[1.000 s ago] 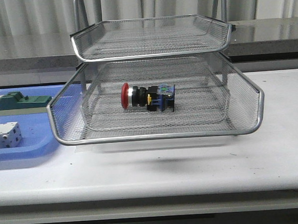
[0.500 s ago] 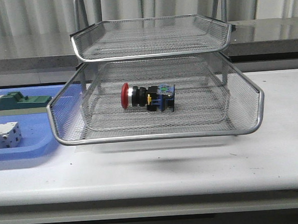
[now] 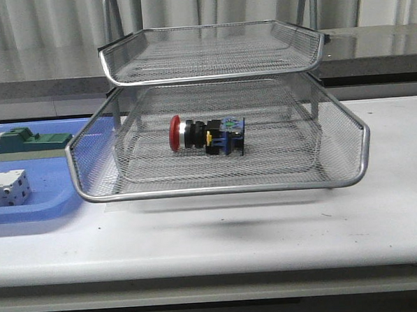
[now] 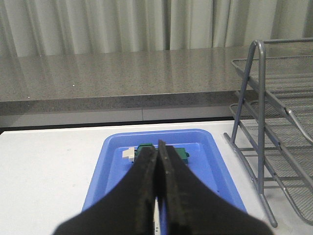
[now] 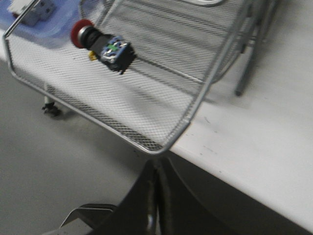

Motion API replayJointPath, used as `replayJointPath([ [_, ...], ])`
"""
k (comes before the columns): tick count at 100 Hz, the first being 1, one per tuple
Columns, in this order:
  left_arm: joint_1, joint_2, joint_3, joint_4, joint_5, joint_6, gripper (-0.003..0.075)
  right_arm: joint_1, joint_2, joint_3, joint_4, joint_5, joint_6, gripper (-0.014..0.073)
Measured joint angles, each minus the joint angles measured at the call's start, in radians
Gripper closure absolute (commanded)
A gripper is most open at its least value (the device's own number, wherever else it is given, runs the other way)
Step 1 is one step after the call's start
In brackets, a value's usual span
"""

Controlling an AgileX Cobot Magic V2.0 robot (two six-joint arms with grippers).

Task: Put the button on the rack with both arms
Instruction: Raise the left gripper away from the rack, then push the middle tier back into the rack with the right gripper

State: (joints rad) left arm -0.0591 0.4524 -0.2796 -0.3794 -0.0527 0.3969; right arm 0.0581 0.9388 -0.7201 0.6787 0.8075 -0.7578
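Note:
The button (image 3: 206, 136), red head to the left and blue-yellow block to the right, lies on its side in a wire-mesh tier of the rack (image 3: 217, 190). In the right wrist view the button (image 5: 102, 46) rests on the mesh, well away from my right gripper (image 5: 157, 169), which is shut and empty beyond the table's edge. My left gripper (image 4: 157, 152) is shut with nothing in it, held level in front of the blue tray (image 4: 112, 161), with the rack (image 4: 266, 147) off to one side. Neither arm appears in the front view.
A flat blue tray (image 3: 36, 210) sits left of the rack, holding a green block (image 3: 29, 143) and a white block (image 3: 6, 189). A grey counter and curtains run behind the table. The green block (image 4: 182, 154) peeks from behind the left fingers.

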Motion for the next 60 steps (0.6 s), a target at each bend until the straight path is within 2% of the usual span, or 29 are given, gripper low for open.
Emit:
replayJointPath([
  [10,0.000,0.000,0.000,0.000,0.000,0.000,0.0740,0.055,0.075,-0.002,0.085,0.000,-0.177,0.0662],
  [23,0.000,0.000,0.000,0.000,0.000,0.000,0.0740,0.158,0.165,-0.003,0.122,-0.012,-0.355,0.0662],
  [33,0.000,0.000,0.000,0.000,0.000,0.000,0.0740,0.235,0.228,-0.005,0.133,-0.062,-0.406,0.0662],
  [60,0.000,0.000,0.000,0.000,0.000,0.000,0.0740,0.396,0.404,-0.019,0.141,-0.221,-0.441,0.0662],
])
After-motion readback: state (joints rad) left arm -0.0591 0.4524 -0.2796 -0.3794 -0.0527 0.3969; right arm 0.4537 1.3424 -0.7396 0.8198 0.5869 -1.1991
